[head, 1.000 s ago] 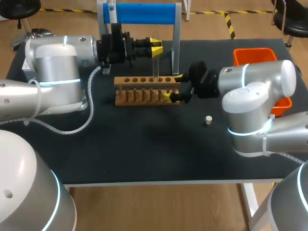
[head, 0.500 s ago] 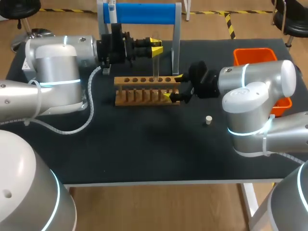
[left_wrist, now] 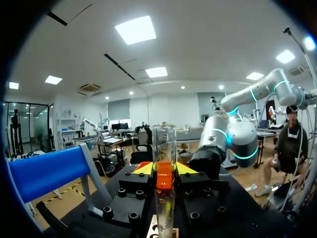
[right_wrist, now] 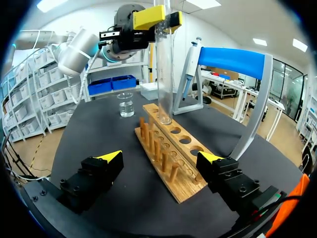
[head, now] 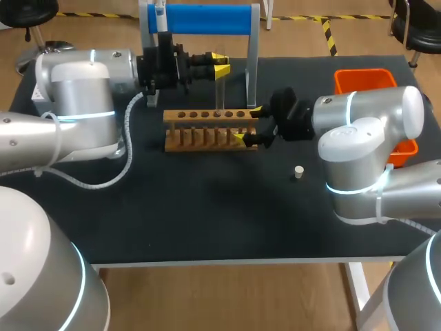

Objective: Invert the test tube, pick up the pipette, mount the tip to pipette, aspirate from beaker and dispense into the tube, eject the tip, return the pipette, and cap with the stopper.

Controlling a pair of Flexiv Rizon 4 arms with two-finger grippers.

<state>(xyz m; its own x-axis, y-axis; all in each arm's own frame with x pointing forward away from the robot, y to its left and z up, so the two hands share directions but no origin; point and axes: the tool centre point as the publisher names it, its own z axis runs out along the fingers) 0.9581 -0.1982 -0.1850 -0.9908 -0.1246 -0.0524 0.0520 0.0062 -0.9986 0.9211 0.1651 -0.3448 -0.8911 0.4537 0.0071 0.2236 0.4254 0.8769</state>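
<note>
A clear test tube [head: 220,88] stands upright over the wooden rack [head: 207,129]. My left gripper [head: 221,67] is shut on the tube near its top. In the left wrist view the tube [left_wrist: 164,148] rises between the yellow tips of the left gripper [left_wrist: 164,171]. In the right wrist view the tube's [right_wrist: 163,64] rounded lower end sits at a hole in the rack [right_wrist: 171,148]; I cannot tell whether it is inside. My right gripper [head: 249,125] stands open, its fingers either side of the rack's right end. The right gripper [right_wrist: 159,158] does not touch the rack.
A small white stopper [head: 298,172] lies on the black table right of the rack. The pipette [right_wrist: 190,62] hangs on the blue stand [head: 207,19] behind the rack. A beaker [right_wrist: 126,105] stands beyond the rack's far end. An orange bin [head: 365,79] is at the back right.
My left gripper has shifted slightly left with the tube. The right arm has not moved.
</note>
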